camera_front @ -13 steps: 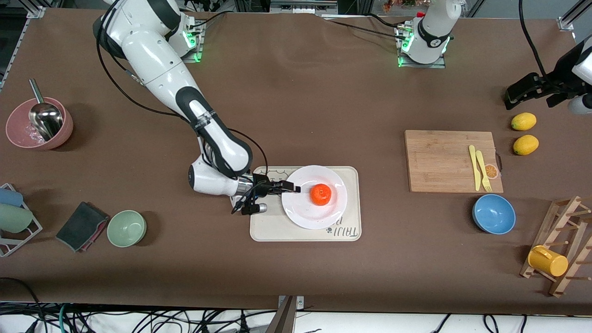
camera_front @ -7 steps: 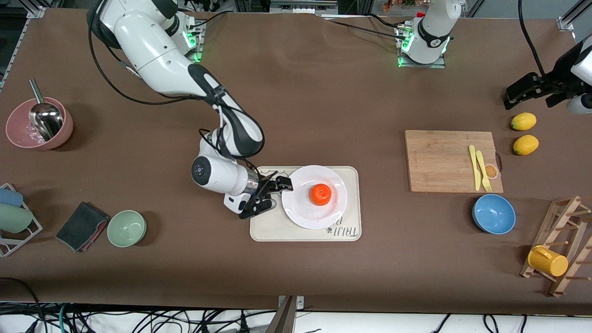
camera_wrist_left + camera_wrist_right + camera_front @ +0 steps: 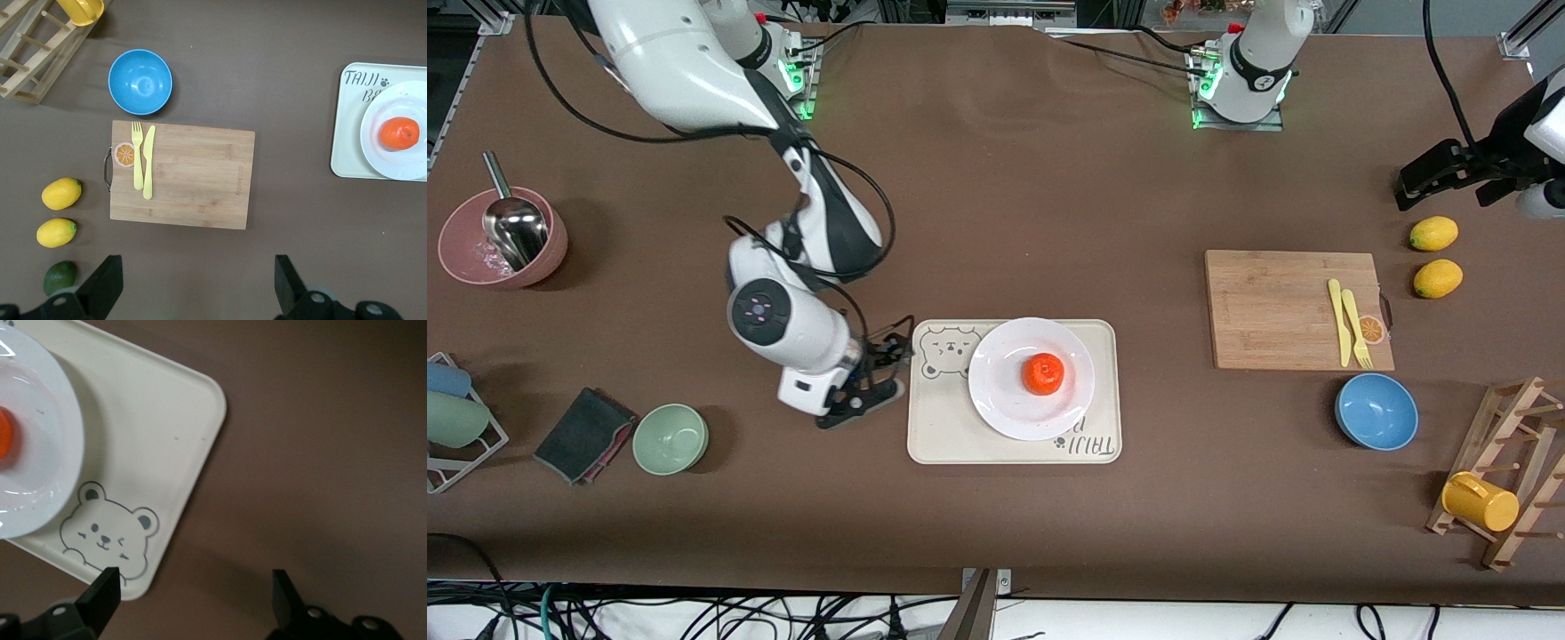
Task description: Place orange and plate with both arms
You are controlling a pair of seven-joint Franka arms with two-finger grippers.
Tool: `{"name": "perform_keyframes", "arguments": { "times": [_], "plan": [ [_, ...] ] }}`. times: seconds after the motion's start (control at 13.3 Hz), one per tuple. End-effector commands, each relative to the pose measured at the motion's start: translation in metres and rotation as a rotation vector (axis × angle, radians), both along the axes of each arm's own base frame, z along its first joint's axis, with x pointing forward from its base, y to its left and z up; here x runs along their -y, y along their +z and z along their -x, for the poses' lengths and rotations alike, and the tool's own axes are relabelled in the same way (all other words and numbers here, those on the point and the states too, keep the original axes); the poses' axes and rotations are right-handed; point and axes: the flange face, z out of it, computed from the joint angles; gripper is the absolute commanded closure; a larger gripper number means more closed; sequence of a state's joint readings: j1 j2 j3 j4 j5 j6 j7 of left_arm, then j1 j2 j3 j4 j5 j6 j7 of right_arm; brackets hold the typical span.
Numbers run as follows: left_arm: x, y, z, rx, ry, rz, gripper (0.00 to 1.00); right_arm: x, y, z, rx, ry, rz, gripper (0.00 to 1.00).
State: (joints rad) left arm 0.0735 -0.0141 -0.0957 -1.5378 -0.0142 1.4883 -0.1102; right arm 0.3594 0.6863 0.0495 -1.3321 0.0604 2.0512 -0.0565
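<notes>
The orange [image 3: 1043,373] sits in the middle of the white plate [image 3: 1005,396], which rests on the cream bear tray [image 3: 951,436]. Both also show in the left wrist view: orange [image 3: 399,133], plate [image 3: 380,155]. In the right wrist view the plate [image 3: 47,447] fills one corner with a sliver of the orange [image 3: 7,435]. My right gripper [image 3: 880,369] is open and empty beside the tray's edge toward the right arm's end. My left gripper [image 3: 1449,173] is open and empty, up near the lemons at the left arm's end.
A wooden cutting board [image 3: 1272,307] with yellow fork and knife [image 3: 1350,322], two lemons [image 3: 1434,234], a blue bowl [image 3: 1376,411], a wooden rack with a yellow cup [image 3: 1480,501]. Toward the right arm's end: green bowl [image 3: 671,438], dark cloth [image 3: 583,434], pink bowl with ladle [image 3: 503,238].
My right gripper has let go of the plate's rim and drawn back off the tray toward the right arm's end. The plate, the orange and the left arm have not moved.
</notes>
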Motion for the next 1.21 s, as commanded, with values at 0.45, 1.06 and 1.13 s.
{"name": "perform_keyframes", "arguments": {
  "times": [0.45, 1.06, 1.13],
  "plan": [
    [0.009, 0.007, 0.001, 0.001, -0.029, -0.021, 0.0, 0.177, 0.193, 0.053, -0.138, -0.052, 0.113, 0.0],
    [0.002, 0.008, 0.003, -0.002, -0.015, -0.019, 0.0, 0.254, 0.206, 0.145, -0.063, -0.356, 0.186, 0.0],
    [0.002, 0.008, 0.002, -0.002, -0.015, -0.022, 0.0, 0.274, 0.209, 0.14, -0.044, -0.386, 0.172, 0.0]
  ]
}}
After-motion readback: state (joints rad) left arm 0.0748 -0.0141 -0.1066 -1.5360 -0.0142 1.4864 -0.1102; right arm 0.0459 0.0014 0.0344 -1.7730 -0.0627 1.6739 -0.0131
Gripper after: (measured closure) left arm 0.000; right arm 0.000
